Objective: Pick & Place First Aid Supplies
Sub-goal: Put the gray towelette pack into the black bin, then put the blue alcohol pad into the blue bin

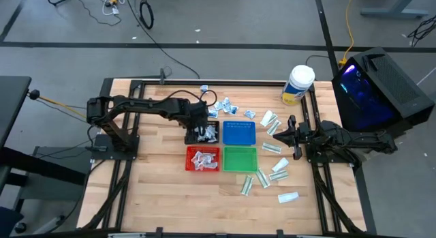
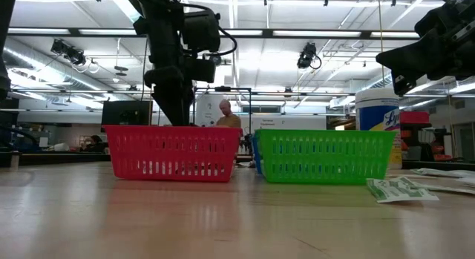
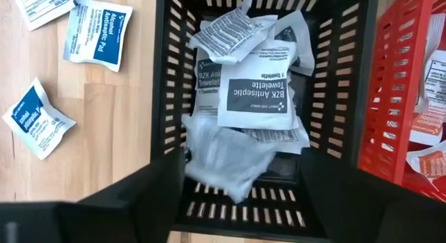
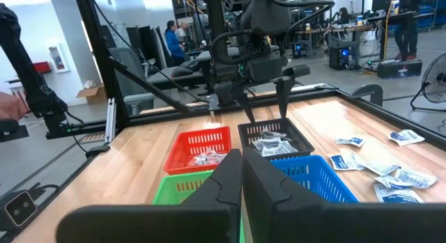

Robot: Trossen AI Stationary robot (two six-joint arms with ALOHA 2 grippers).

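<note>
The left gripper (image 4: 263,97) hangs over the black mesh plastic tray (image 1: 202,134), its two dark fingers (image 3: 139,194) spread wide with nothing between them; a crumpled white packet (image 3: 224,154) lies just below, on the heap in that tray. The heap holds several flat white towelette packets (image 3: 254,97); the exact count is hard to tell. Four mesh trays stand together on the pale wooden table (image 1: 157,183): the black one, a blue one (image 1: 239,132) beside it with no packets showing inside, a red one (image 1: 203,159) with a few white packets, and a green one (image 1: 240,159) that looks bare. Squarish white-and-blue pad packets (image 1: 228,108) lie loose beyond the black and blue trays, and long narrow white-and-green packets (image 1: 272,148) lie scattered near the blue and green trays. The right gripper (image 1: 287,131), fingers pressed together and holding nothing, waits at the table's right side, near a big white jar with a yellow label (image 1: 298,84).
</note>
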